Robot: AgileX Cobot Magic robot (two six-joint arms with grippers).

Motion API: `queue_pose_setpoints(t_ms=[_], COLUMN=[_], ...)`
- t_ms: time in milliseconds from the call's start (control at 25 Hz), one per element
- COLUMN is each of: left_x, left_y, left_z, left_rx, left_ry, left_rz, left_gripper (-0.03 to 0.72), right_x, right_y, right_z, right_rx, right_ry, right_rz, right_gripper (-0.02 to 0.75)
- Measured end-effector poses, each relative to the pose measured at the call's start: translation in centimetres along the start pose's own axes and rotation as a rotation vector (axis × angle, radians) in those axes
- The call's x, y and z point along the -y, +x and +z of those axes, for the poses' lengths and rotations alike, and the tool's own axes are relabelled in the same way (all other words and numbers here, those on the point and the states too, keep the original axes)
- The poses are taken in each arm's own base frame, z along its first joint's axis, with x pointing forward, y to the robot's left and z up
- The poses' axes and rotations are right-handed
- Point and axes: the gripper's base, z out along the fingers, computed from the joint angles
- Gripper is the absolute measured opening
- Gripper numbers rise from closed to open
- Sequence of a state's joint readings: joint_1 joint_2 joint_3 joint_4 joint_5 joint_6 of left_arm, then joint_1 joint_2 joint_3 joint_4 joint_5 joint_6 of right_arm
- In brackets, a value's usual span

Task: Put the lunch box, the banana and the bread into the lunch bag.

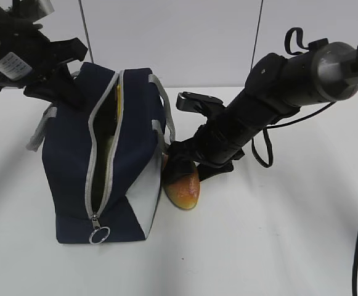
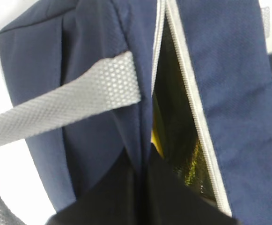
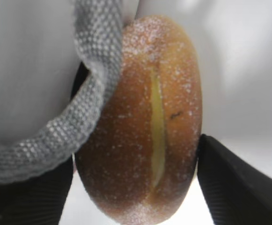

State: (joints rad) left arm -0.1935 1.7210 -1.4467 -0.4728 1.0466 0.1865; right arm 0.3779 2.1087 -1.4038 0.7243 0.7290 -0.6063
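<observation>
The navy lunch bag point(image 1: 68, 154) stands left of centre with its top zipper point(image 1: 98, 154) open. My left gripper point(image 1: 75, 94) is shut on the bag's fabric at the far end of the opening; the left wrist view shows its dark jaws point(image 2: 143, 161) pinching the navy edge beside the zipper. A yellow sliver, the banana point(image 2: 157, 138), shows inside. The bread point(image 1: 182, 185) lies on the table against the bag's right side. My right gripper point(image 1: 182, 165) stands open astride the bread point(image 3: 145, 117), one finger close on each flank. The lunch box is hidden.
One grey strap handle point(image 3: 91, 98) droops against the bread's left side, by my left finger. The zipper's metal ring pull point(image 1: 100, 235) hangs at the bag's near end. White table point(image 1: 277, 234) stretches to the right and front.
</observation>
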Motion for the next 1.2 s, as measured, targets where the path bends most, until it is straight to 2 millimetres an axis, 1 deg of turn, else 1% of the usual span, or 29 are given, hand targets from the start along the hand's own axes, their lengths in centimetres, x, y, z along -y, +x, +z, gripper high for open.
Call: queue_pose_setpoints(t_ms=[280,360,480,560,640,760,1080,1200], left_x=[0.0,0.0,0.0,0.0,0.0,0.0,0.0,0.0], left_y=[0.0,0.0,0.0,0.0,0.0,0.0,0.0,0.0], left_z=[0.0,0.0,0.0,0.0,0.0,0.0,0.0,0.0], left_rx=[0.000,0.000,-0.002,-0.004,-0.004,-0.005,-0.005,-0.005], left_ry=[0.000,0.000,-0.001,0.000,0.000,0.000,0.000,0.000], left_rz=[0.000,0.000,0.001,0.001,0.001,0.001,0.001,0.001], left_gripper=[-0.003,-0.003,-0.003,-0.003,-0.003,-0.003,-0.003,-0.003], right_x=[-0.6,-0.7,-0.2,0.2,0.6,1.1,1.9,1.6], right_y=[-0.2,-0.3,-0.7,-1.1,-1.3,-1.2,0.3,0.5], right_z=[-0.4,-0.6,-1.4,-2.7,-4.5,-6.7,-10.7,-12.4], right_rx=[-0.039,-0.050,-0.051,-0.032,-0.011,-0.023,-0.177,-0.173], right_ry=[-0.047,-0.054,-0.044,-0.019,0.022,0.105,0.367,0.433], right_rz=[-0.010,-0.002,0.018,0.020,0.014,-0.003,-0.028,-0.023], right_gripper=[0.471,0.451,0.444,0.442,0.438,0.438,0.438,0.438])
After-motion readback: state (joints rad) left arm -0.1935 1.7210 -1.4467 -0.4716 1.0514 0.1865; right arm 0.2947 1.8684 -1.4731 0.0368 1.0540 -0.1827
